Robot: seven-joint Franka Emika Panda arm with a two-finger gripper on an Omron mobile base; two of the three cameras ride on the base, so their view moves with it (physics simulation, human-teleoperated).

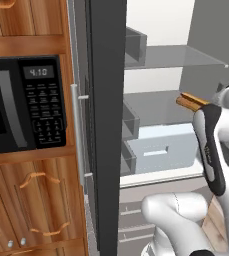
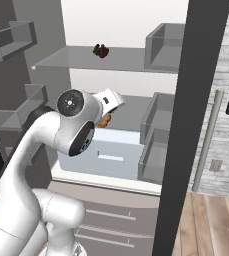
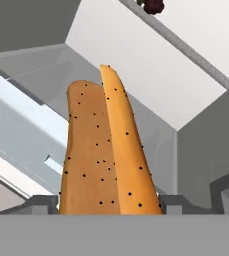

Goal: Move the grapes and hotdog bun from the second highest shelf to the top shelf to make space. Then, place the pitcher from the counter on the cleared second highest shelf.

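Currently found the hotdog bun (image 3: 106, 150) gripped by the hand (image 3: 108, 206). Jaws set partway apart and closed on the bun's lower end, one dark fingertip at each flank. Bun projecting lengthwise straight out from the hand, in the hand view. Judged a sound hold for a long, soft item: pinched across the narrow width, the long axis kept free for sliding onto a shelf.

Located the bun inside the open fridge, near the front of the second highest shelf (image 1: 151, 102) and well below the top shelf (image 1: 186, 57). Unable to tell whether resting on the plate or just clear of it.

Noted the grapes (image 2: 101, 50) already on the top shelf, toward the back wall. Judged that half of the clearing done, with the bun's lift outstanding and the pitcher step not yet begun.

Materials and shapes:
- Hotdog bun: two tan-orange lobes split by a lengthwise seam, speckled with dark seeds, matt surface; likely compressible under grip.
- Grapes: small dark red-purple cluster of round berries; prone to rolling.
- Top shelf: thin translucent grey glass with pale front edge.
- Second highest shelf: translucent grey glass plate, flat.
- Below: pale boxy drawer (image 2: 106, 157) with slot handle.
- Grey square door bins (image 2: 156, 145) at the side.

Risk noted: thin front edge of the top shelf likely to catch the bun's projecting tip on the way up.
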